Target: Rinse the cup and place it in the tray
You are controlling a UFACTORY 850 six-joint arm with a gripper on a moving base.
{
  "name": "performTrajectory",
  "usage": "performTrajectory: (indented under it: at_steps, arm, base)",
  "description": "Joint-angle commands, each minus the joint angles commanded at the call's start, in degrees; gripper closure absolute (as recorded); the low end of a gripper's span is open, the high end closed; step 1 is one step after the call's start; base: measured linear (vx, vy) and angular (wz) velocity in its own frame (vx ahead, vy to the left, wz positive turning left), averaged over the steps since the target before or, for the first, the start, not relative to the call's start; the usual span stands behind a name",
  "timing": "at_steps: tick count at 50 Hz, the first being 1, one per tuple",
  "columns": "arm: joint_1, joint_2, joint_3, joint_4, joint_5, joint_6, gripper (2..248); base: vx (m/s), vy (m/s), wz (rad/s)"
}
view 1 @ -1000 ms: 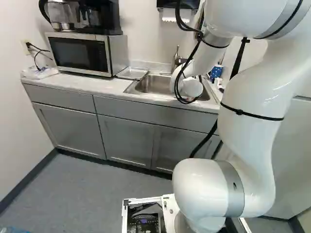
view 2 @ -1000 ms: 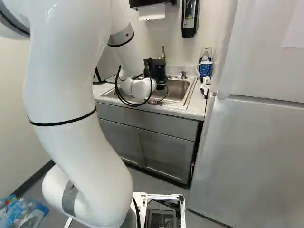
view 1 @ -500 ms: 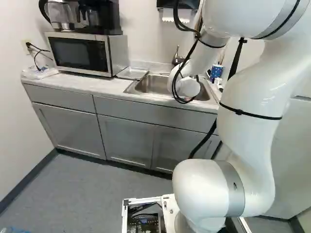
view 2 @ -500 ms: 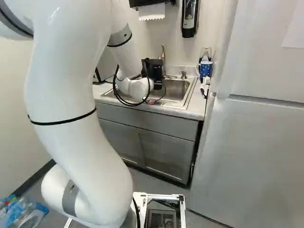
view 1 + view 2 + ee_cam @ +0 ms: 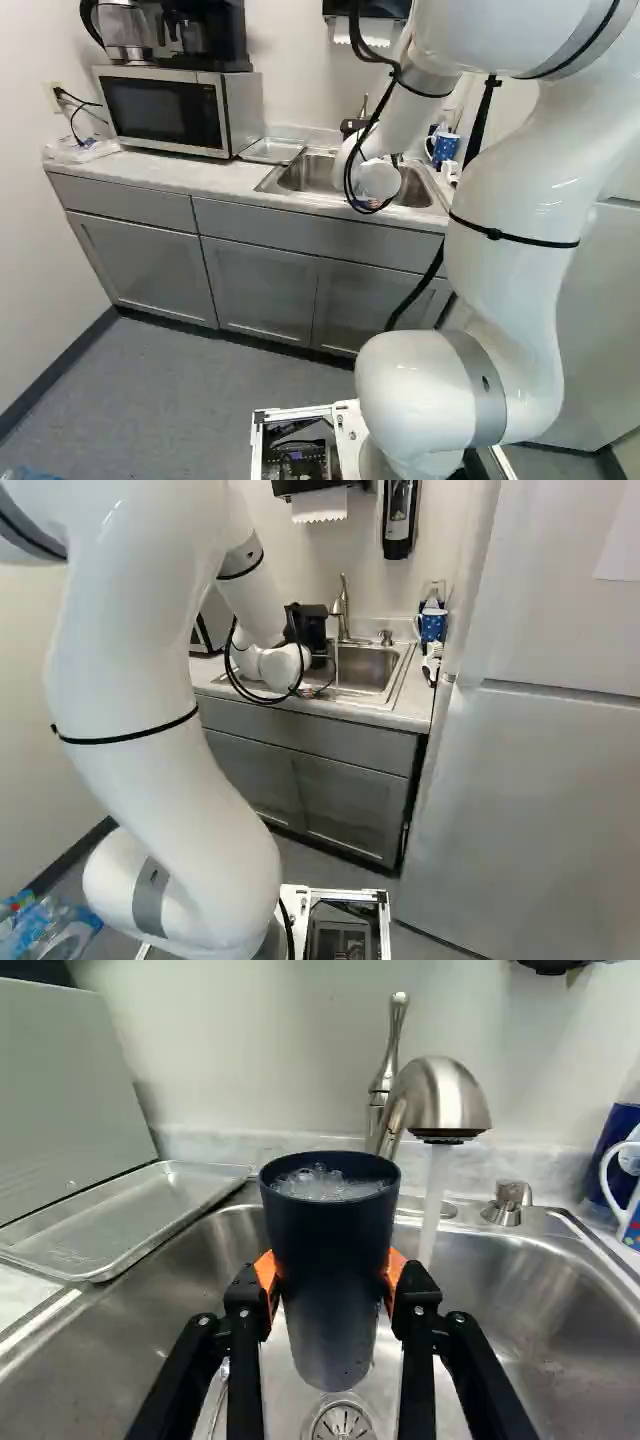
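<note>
The arm (image 5: 285,666) has shifted left, holding the cup (image 5: 330,1235) beside the running water (image 5: 434,1205); the gripper (image 5: 330,1272), cup-width apart, clasps it upright over the sink (image 5: 500,1270), its bubbly water likely needing emptying before the tray (image 5: 135,1215)

Arm (image 5: 530,190): white, rounded joints (image 5: 405,385) | grey bands (image 5: 477,390) | black cables (image 5: 415,295), ties (image 5: 495,233) | fingers (image 5: 243,1360): black, silver screws (image 5: 204,1320), orange pads (image 5: 267,1272)

Cup (image 5: 330,1260): it is plain dark navy
Foam (image 5: 318,1180): whitish
Hand (image 5: 308,626): black, with orange pads (image 5: 267,1272)
Tray (image 5: 140,1215): silver-grey
Sink (image 5: 500,1275): also silver-grey
Mug (image 5: 433,627): blue with small light spots, the handle is white
Worktop (image 5: 200,172): whitish, with soft grey marbling
Cabinets (image 5: 260,285): of one even grey
Arm (image 5: 150,670): white, with some grey and black bands
</note>
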Motion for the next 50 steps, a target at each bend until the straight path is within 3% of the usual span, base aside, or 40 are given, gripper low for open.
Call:
performTrajectory:
  at_steps: [50]
  arm:
    - [7.78,2.55,-1.04,0.0,-0.01,0.0,128]
  base:
    - [0.0,0.0,0.0]
